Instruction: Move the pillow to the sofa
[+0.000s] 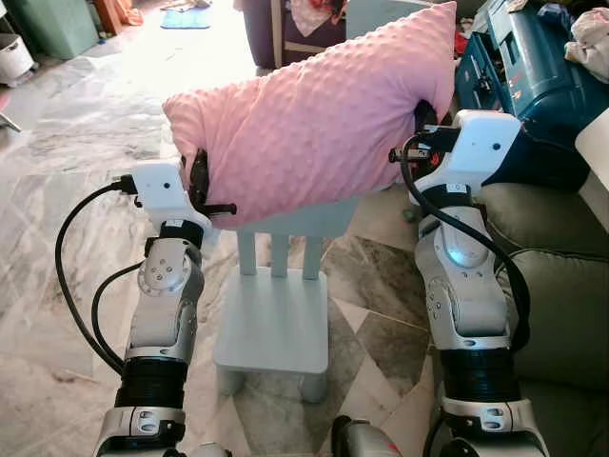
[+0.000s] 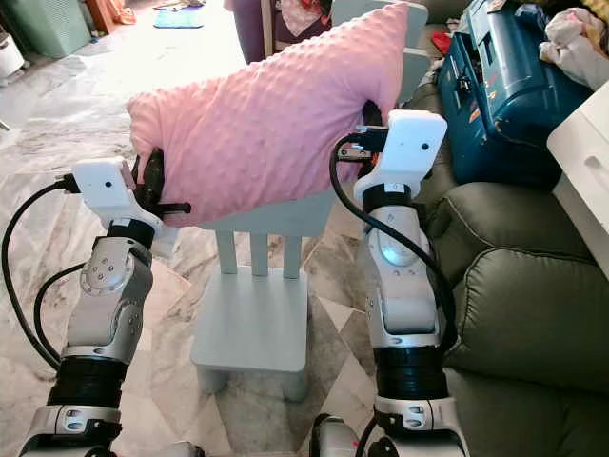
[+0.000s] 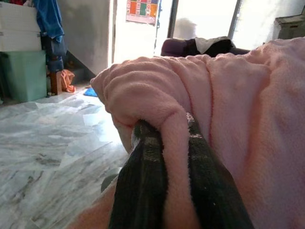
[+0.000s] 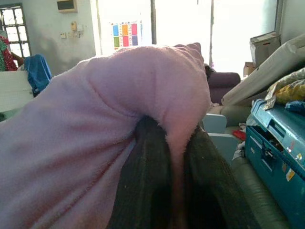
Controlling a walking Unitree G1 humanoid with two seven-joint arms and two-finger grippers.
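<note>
A pink dimpled pillow [image 1: 314,124] hangs in the air between my two arms, above a small white chair [image 1: 274,324]. My left gripper [image 1: 200,186] is shut on the pillow's left end, a fold of pink fabric pinched between its black fingers [image 3: 143,186]. My right gripper [image 1: 422,129] is shut on the pillow's right end, with fabric squeezed between its fingers [image 4: 147,181]. The olive green sofa [image 1: 561,295] lies to my right, its cushions right beside my right arm.
A blue hard case [image 1: 519,67] rests on the sofa's far end, with clothes piled behind it. A white furniture edge [image 2: 585,152] stands at the far right. Marble floor [image 1: 67,162] stretches open to the left. A purple seat [image 1: 285,29] stands farther back.
</note>
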